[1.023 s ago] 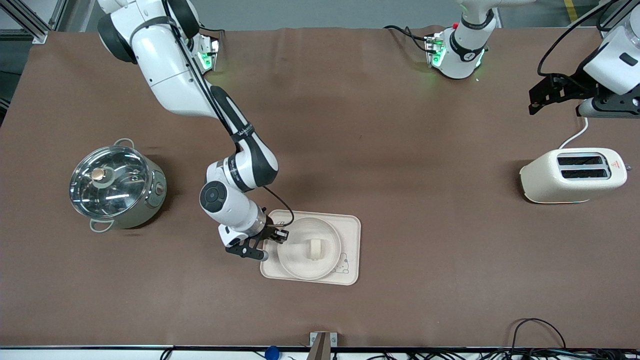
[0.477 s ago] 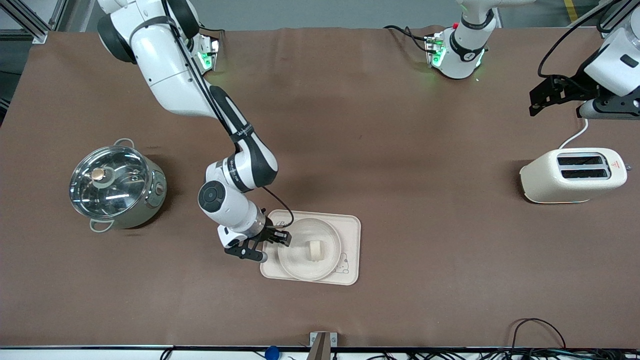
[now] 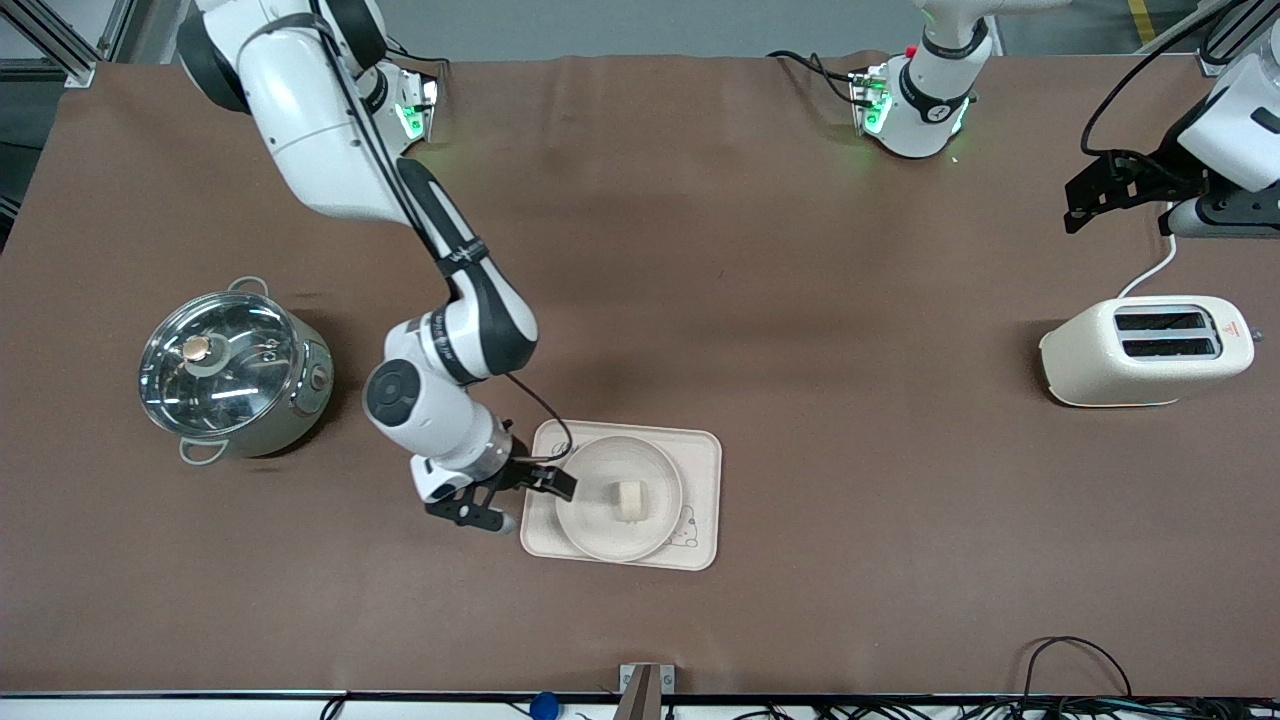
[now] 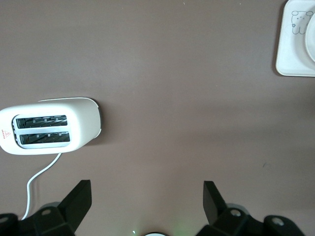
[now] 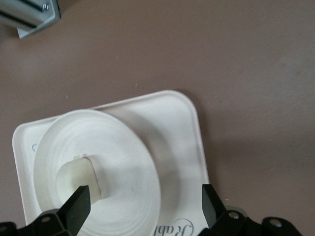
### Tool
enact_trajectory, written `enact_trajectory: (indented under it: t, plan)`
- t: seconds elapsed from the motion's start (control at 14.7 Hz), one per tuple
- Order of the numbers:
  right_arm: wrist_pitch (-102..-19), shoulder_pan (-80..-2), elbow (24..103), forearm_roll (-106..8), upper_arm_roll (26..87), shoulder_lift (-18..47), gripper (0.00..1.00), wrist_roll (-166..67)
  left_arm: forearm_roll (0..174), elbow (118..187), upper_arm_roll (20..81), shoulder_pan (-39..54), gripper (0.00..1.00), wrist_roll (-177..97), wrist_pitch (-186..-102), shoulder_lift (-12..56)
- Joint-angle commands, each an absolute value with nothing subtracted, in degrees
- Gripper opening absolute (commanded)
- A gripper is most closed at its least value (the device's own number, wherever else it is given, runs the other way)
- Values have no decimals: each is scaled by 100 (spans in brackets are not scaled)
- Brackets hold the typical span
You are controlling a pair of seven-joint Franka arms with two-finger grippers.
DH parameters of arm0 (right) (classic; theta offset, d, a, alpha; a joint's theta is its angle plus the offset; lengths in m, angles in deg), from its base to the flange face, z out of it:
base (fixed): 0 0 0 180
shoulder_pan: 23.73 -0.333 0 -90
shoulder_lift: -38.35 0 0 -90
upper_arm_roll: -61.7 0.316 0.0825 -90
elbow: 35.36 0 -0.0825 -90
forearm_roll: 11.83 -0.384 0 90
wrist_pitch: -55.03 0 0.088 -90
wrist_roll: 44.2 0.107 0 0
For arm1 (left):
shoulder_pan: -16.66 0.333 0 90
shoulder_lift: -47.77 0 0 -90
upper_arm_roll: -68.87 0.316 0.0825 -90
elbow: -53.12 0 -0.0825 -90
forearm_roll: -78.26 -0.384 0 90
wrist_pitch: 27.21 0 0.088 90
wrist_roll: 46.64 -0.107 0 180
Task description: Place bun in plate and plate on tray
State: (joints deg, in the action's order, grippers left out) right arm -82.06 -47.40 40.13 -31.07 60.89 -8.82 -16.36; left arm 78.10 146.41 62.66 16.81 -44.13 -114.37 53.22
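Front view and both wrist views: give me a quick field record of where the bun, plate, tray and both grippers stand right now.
bun: lying in the plate
plate: resting on the tray
tray: flat on the table
right gripper: jaws open, empty, at the tray's edge toward the right arm's end
left gripper: jaws open, empty, waiting up above the toaster
pot: lidded, toward the right arm's end
task state: both placements look done
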Motion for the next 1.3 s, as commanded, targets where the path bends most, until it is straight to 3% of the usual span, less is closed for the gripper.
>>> enact_trajectory:
  t: [0.0, 0.27, 0.89, 1.23]
  plan:
    - [-7674, -4308, 4163, -3213, 6161, -297, 100, -1695, 7896, 14593, 6272, 1701, 100, -4444, -11440, 5349]
    - [-6821, -3641, 4172, -3125, 6135, 397, 100, -1748, 7888, 14602, 6281, 1701, 100, -4462, -11440, 5340]
    - [-3737, -1848, 4260, -2449, 6144, 2216, 100, -3697, 7896, 14593, 6272, 1692, 100, -4418, -11449, 5340]
    - [-3120, -1811, 4399, -1368, 6170, 3042, 100, -4086, 7896, 14585, 6263, 1683, 100, -4418, -11449, 5340]
